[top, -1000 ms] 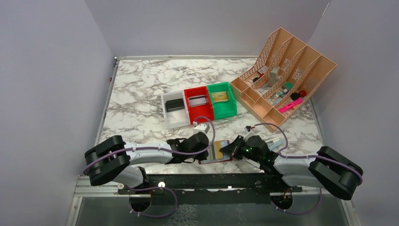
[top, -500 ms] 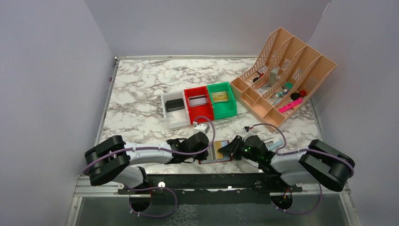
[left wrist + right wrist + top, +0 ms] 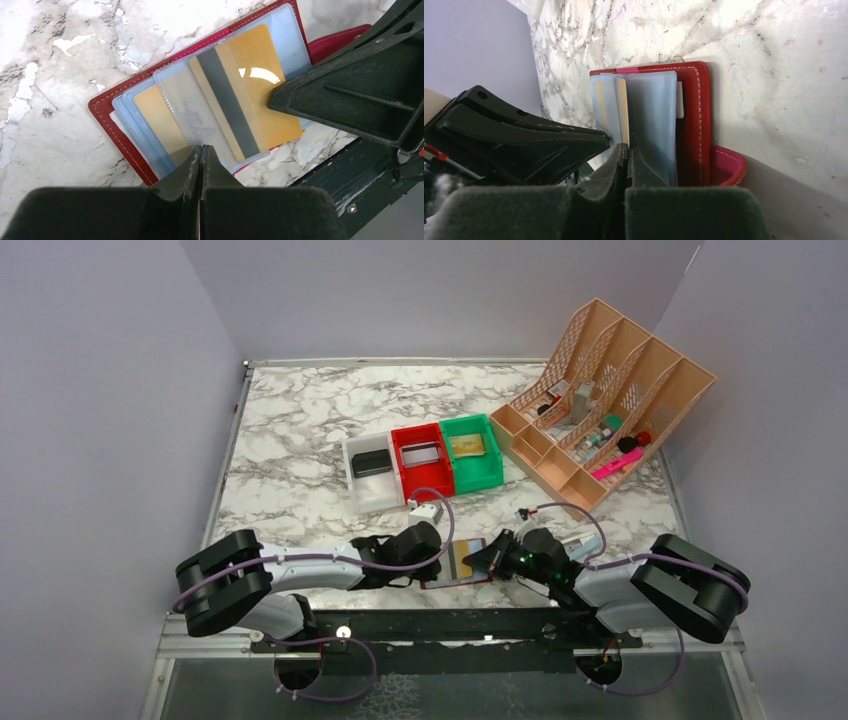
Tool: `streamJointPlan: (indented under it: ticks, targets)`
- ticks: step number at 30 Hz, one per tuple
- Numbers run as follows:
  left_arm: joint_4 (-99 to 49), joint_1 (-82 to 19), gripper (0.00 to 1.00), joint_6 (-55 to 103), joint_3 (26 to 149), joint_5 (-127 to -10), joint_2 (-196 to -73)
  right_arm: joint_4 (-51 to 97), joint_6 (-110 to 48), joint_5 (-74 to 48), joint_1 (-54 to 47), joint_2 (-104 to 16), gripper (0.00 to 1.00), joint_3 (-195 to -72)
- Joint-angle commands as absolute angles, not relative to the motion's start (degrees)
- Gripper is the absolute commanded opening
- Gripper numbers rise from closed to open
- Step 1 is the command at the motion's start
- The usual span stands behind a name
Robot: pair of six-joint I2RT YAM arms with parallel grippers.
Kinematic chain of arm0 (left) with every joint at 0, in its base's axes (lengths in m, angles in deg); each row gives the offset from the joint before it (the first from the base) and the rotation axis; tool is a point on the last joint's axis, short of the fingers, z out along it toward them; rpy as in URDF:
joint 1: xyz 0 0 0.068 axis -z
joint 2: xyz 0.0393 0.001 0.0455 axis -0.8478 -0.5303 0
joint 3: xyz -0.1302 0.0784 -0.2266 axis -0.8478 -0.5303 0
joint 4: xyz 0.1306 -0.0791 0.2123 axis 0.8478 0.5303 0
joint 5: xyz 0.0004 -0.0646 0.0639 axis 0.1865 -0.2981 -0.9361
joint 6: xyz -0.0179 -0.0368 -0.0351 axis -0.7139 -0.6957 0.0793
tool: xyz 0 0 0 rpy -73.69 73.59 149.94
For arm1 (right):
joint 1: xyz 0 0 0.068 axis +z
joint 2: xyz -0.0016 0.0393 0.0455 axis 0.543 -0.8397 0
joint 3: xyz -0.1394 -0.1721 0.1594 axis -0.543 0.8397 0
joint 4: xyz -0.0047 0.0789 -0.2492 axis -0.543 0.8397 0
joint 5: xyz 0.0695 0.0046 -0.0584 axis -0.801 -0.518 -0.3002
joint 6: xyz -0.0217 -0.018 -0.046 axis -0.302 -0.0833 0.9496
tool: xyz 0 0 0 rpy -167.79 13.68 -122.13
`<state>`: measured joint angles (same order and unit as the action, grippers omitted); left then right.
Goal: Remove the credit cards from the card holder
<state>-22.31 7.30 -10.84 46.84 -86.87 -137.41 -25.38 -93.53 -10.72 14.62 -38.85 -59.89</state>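
Note:
The card holder lies open at the table's near edge, dark red with light-blue pockets. A gold credit card with a dark stripe sticks halfway out of a clear sleeve. My left gripper is shut, its tips resting on that sleeve's near edge. From the right, my right gripper is shut on the gold card's edge. In the top view, both grippers flank the holder. A second gold card stays in a pocket.
Behind the holder stand three bins: a white bin with a black card, a red bin with a silver card, and a green bin with a gold card. A peach desk organizer stands at the back right.
The right arm's elbow has shifted a little to the left. The holder and the left arm stay where they were.

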Motion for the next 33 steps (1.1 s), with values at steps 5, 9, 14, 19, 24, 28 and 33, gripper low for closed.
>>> streamJointPlan:
  ticks: [5,9,14,19,24,28,33]
  targets:
    - [-15.23,7.51,0.02,-10.70,43.06,-89.74,-132.78,-14.49,-92.18,-3.79,14.31,-29.76,0.01,-57.92]
    - [-14.67,7.55,0.06,-10.66,43.02,-89.96,-130.89,-7.78,-91.33,-1.25,14.31,-21.13,0.01,-57.37]
    - [-14.44,7.51,0.19,-10.29,43.17,-90.08,-128.97,-3.53,-90.07,0.21,14.30,-12.41,0.01,-56.10]
    - [-12.19,7.57,0.47,-9.83,44.37,-90.99,-126.19,-1.26,-88.32,0.64,14.31,-7.35,0.01,-55.71]
    - [-8.49,7.55,0.70,-8.94,46.68,-93.10,-123.12,-1.41,-86.06,0.18,14.31,-5.97,0.01,-55.70]
    - [-4.55,7.47,0.81,-7.74,48.75,-95.37,-121.68,-2.54,-83.50,-0.97,14.31,-5.83,0.01,-55.80]
    - [3.56,5.23,0.99,-8.74,53.59,-102.02,-122.41,-3.40,-79.35,-1.92,14.31,-5.44,0.01,-56.48]
